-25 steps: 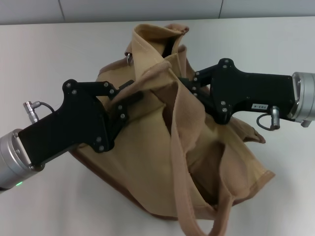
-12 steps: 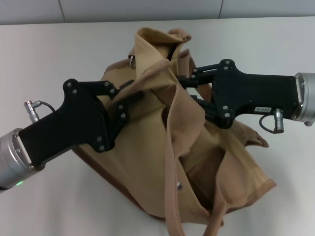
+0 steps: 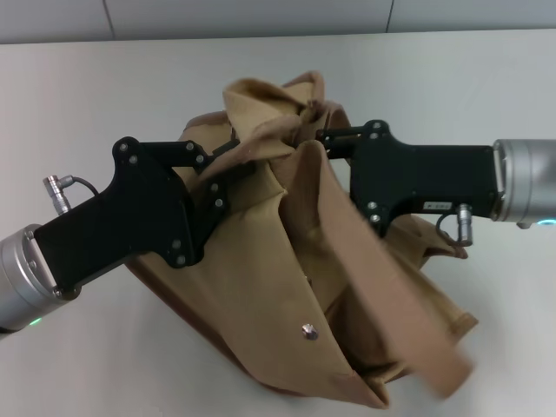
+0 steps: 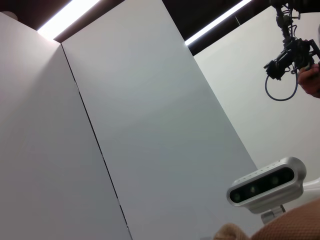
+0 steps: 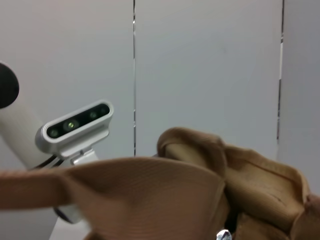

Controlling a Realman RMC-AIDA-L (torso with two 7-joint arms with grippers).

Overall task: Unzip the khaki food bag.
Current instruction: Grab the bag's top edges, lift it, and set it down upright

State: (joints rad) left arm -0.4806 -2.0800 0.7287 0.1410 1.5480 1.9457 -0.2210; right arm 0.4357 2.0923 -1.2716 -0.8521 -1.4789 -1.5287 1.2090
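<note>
The khaki food bag (image 3: 287,261) lies crumpled on the white table, a silver snap (image 3: 307,329) showing on its front. My left gripper (image 3: 228,167) is shut on the bag's left upper side, with fabric pinched between its fingers. From the right, my right gripper (image 3: 320,139) reaches into the bunched top folds and is opening there. No zipper shows. Tan cloth (image 5: 200,170) fills the lower half of the right wrist view. A small corner of the bag (image 4: 292,227) shows in the left wrist view.
The white table (image 3: 87,104) spreads around the bag, and grey wall panels (image 3: 261,17) stand behind it. A blurred strap (image 3: 447,369) hangs at the bag's near right corner. Each wrist view shows the other arm's wrist camera (image 4: 267,185) (image 5: 75,125).
My right gripper has shifted a little and is now opening. The wide strap has swung off the front. The left gripper has stayed put.
</note>
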